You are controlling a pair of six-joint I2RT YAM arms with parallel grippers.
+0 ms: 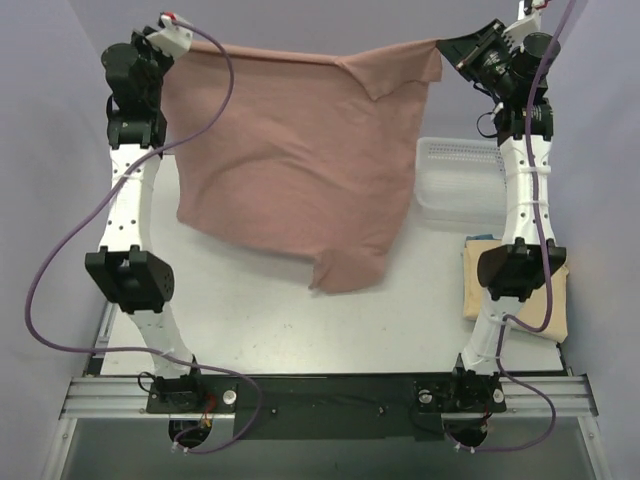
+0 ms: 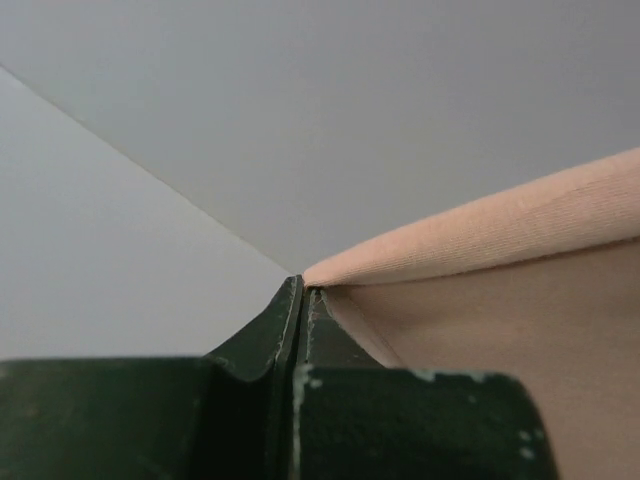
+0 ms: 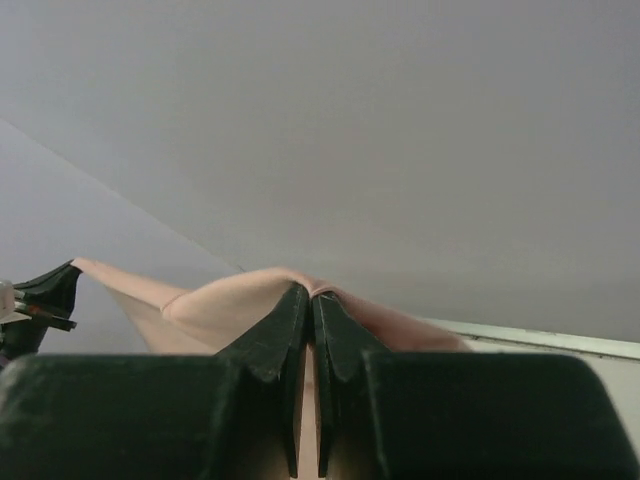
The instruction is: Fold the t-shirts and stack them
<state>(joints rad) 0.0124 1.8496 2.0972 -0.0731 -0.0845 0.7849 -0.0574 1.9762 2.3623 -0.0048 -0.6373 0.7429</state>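
The pink shirt (image 1: 290,160) is held by its upper edge, one end pinched in the left gripper (image 2: 303,290), the other in the right gripper (image 3: 310,292). It hangs below both, with the taut edge spanning between them.

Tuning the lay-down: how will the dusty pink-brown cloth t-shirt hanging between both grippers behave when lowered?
Likely floppy: the dusty pink-brown cloth t-shirt drapes and its lower corner curls. Probably light: its top edge runs near-straight between the left gripper and right gripper. May bunch on the white table.

The pink-brown t-shirt (image 1: 290,160) hangs spread, gripped by left pincer (image 1: 183,41) and right pincer (image 1: 446,45); tan t-shirt (image 1: 478,300) lies seemingly folded.
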